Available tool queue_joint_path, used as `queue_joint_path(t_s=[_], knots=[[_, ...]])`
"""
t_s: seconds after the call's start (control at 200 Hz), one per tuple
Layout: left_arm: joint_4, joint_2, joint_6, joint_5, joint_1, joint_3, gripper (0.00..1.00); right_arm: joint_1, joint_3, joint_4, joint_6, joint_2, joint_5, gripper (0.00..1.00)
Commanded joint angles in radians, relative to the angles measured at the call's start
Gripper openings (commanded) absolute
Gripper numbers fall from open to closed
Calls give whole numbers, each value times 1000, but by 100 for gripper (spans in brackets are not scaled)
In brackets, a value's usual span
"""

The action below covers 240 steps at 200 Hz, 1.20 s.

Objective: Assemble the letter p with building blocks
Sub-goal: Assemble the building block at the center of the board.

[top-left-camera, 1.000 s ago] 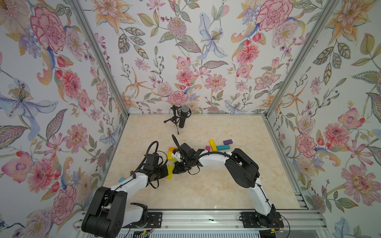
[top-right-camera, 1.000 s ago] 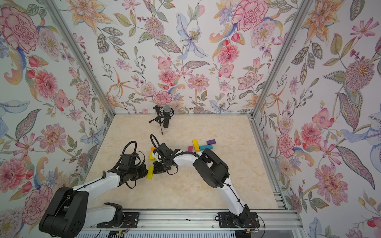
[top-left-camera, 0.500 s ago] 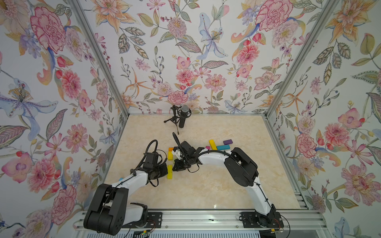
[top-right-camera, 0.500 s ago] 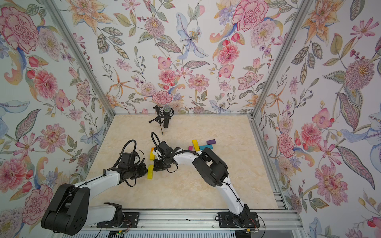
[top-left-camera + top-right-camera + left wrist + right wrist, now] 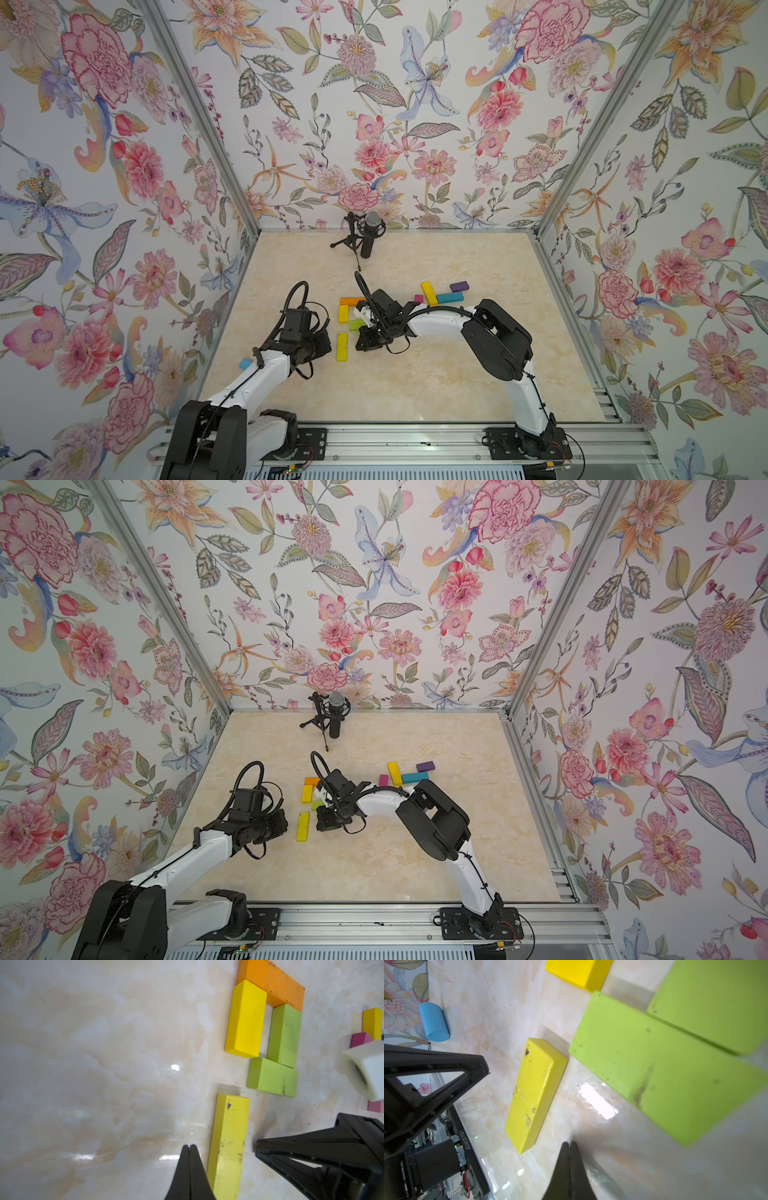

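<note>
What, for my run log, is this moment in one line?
left gripper: shut, empty | right gripper: shut, empty | long yellow block: flat on table between them

code JC260207021, on black base plate (image 5: 467, 1151)

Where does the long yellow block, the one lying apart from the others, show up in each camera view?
In a top view: the long yellow block lies flat between the two arms.
In a top view: same spot, between the arms.
Left wrist: close beside the shut left end effector.
Right wrist: just ahead of the shut right end effector.
Shared landmark: the lime green block nearest its end.
</note>
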Motion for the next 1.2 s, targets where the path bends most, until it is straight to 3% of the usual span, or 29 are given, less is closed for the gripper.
queue_joint_path(t_s=[0.0, 0.27, 0.445, 0.786, 1.196], knots=[[-87, -83, -68, -28, -71, -33, 0, 24, -31, -45, -20, -33, 12, 0], [-181, -190, -188, -57, -203, -62, 0, 38, -29, -46, -18, -41, 15, 0], [-219, -254, -212, -48, -217, -108, 0, 37, -47, -47, -15, -54, 31, 0], [-92, -149, -221, -68, -229, -106, 0, 11, -75, -45, -22, -100, 54, 0], [-43, -61, -213, -88, -232, -93, 0, -108, -168, -46, -51, -219, 87, 0]])
